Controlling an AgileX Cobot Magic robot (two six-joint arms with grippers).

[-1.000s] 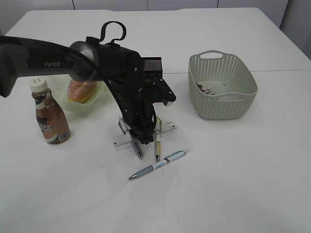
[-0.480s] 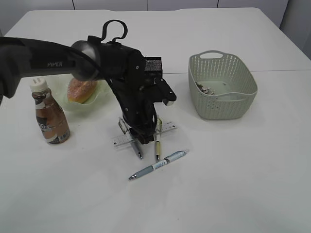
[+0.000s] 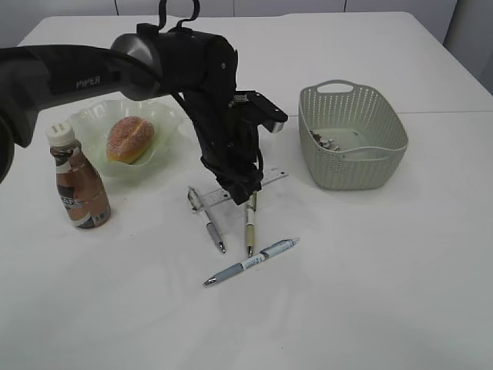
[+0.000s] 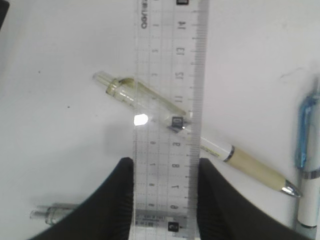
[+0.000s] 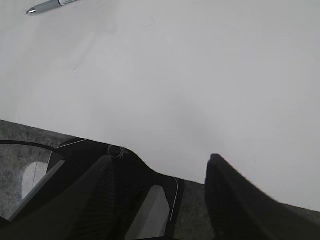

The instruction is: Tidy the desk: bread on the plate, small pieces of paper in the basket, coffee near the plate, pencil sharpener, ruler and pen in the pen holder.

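Note:
My left gripper is shut on the middle part of a clear plastic ruler and holds it a little above the table. In the left wrist view the ruler runs up from between the black fingers of the gripper, over a beige pen. On the table lie a clear pen, the beige pen and a blue pen. The bread lies on the green plate. The coffee bottle stands beside the plate. My right gripper is open and empty over the table's edge. Sharpener and pen holder are out of view.
A green basket with small paper pieces stands at the right. The blue pen shows at the right edge of the left wrist view, and its tip shows at the top left of the right wrist view.
My left arm has risen and swung back and right with the ruler in its grip. The ruler has come off the table. The plate with the bread is now uncovered.

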